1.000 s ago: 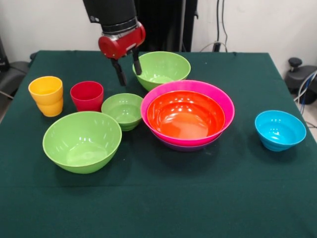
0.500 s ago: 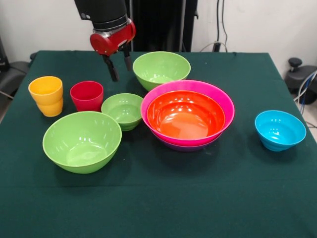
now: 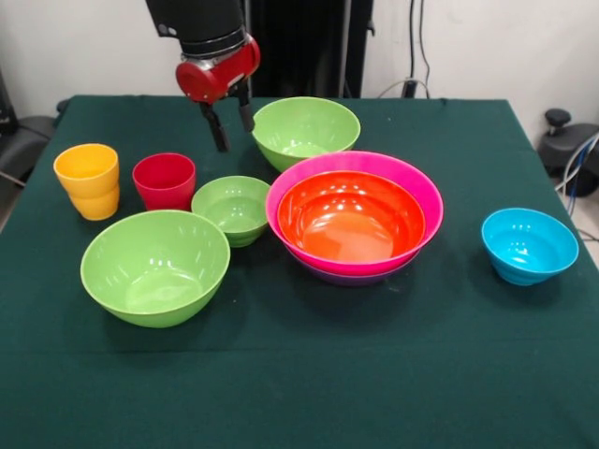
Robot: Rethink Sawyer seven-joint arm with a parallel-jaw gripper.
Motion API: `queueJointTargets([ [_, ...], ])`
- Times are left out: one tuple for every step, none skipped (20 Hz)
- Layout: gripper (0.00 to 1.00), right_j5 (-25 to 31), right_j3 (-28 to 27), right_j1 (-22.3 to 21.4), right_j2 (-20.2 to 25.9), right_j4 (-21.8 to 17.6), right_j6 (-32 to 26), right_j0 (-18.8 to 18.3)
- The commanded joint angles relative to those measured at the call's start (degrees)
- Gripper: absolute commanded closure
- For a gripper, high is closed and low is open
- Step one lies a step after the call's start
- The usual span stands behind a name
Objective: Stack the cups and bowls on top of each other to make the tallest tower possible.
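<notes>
Beneath the pink bowl (image 3: 416,201) and orange bowl (image 3: 351,217), a purple bowl (image 3: 348,278) shows only a sliver. The end effector (image 3: 233,126) hangs empty, fingers apart, beside the far green bowl (image 3: 306,131).

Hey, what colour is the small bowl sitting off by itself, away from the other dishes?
Sky blue, seen clearly in the front view.

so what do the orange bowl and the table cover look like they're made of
The orange bowl looks like glossy moulded plastic: bright white highlights streak its smooth inside, and its rim is thin and even. It could be melamine; the look alone leaves that open. The dark green table cover looks like matte woven cloth: no shine, and soft shadows under the bowls.
</notes>
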Motion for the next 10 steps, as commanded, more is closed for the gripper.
queueJointTargets([
  [0.0, 2.4, -0.7, 6.0, -1.9, -7.7, -15.9, 2.8],
  [0.0, 2.1, -1.1, 6.6, -2.1, -8.2, -15.8, 2.9],
  [0.0, 1.8, -1.4, 7.1, -2.5, -8.7, -15.5, 3.1],
  [0.0, 1.6, -1.6, 7.3, -2.6, -9.3, -15.3, 3.3],
  [0.0, 1.7, -1.8, 7.7, -2.8, -9.5, -15.5, 3.0],
  [0.0, 1.6, -2.1, 8.2, -2.9, -9.9, -15.7, 2.9],
  [0.0, 1.5, -2.2, 8.5, -2.9, -10.3, -15.9, 2.7],
  [0.0, 1.4, -2.6, 9.3, -3.2, -10.7, -15.8, 2.6],
  [0.0, 1.1, -3.1, 10.1, -3.5, -11.4, -16.0, 2.3],
  [0.0, 0.9, -3.5, 10.9, -3.8, -11.9, -15.8, 2.3],
])
